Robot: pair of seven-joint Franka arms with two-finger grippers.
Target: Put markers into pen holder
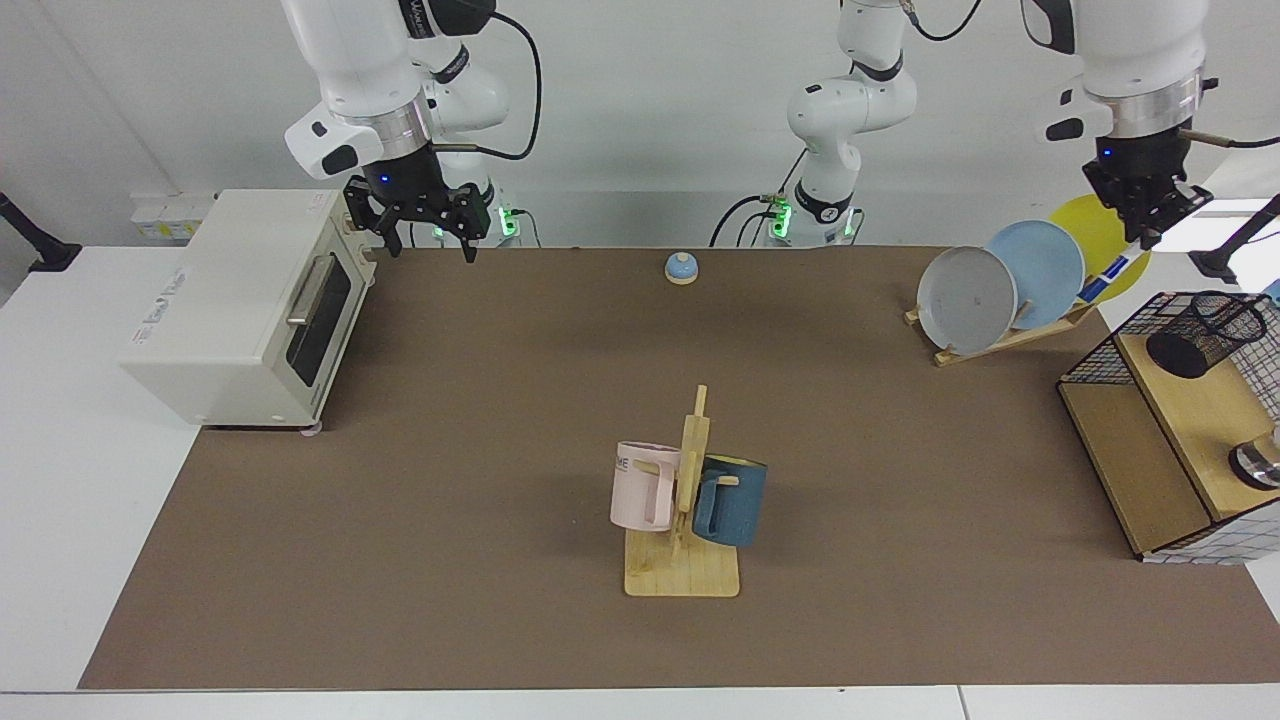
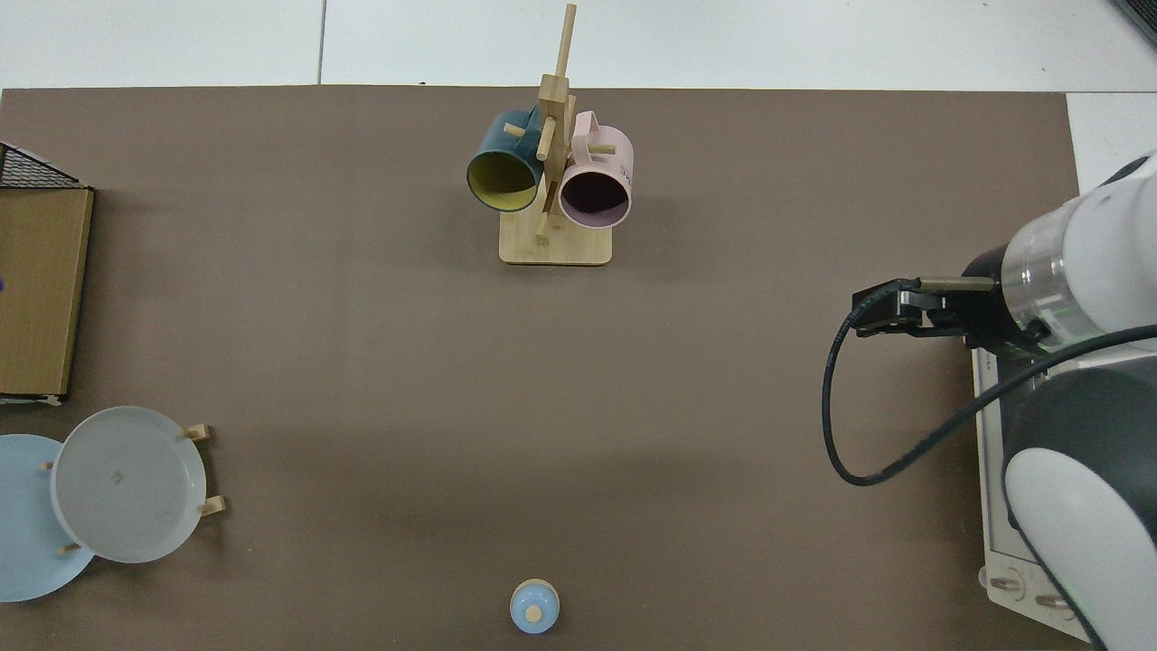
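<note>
- The left claw (image 1: 1146, 235) hangs high over the far corner of the table, in front of the yellow plate (image 1: 1105, 245), clenched on the upper end of the marker (image 1: 1108, 278).
- The marker is a slim white stick with blue markings; it slants down from the claw, its lower end visible in front of the plates.
- The pen holder (image 1: 1205, 333) is a small black wire-mesh cup, tilted on the wooden shelf (image 1: 1190, 420) of a wire-grid frame, near the marker but apart from it and lower.
- The right claw (image 1: 428, 232) hovers beside the top of the cream toaster oven (image 1: 245, 305), its two dark fingers spread apart and gripping nothing; this arm waits.
- In the top view only the right arm shows, its claw (image 2: 875, 312) at the table's edge.
- Three round smooth plates lean in a wooden rack (image 1: 1000, 335); the grey plate (image 1: 965, 298) is in front.
- A pink mug (image 1: 642, 487) and a blue mug (image 1: 732, 500) hang on a wooden peg stand (image 1: 683, 560) on the brown mat (image 1: 480, 450).
- A small blue domed bell (image 1: 681, 267) sits at the far edge.
</note>
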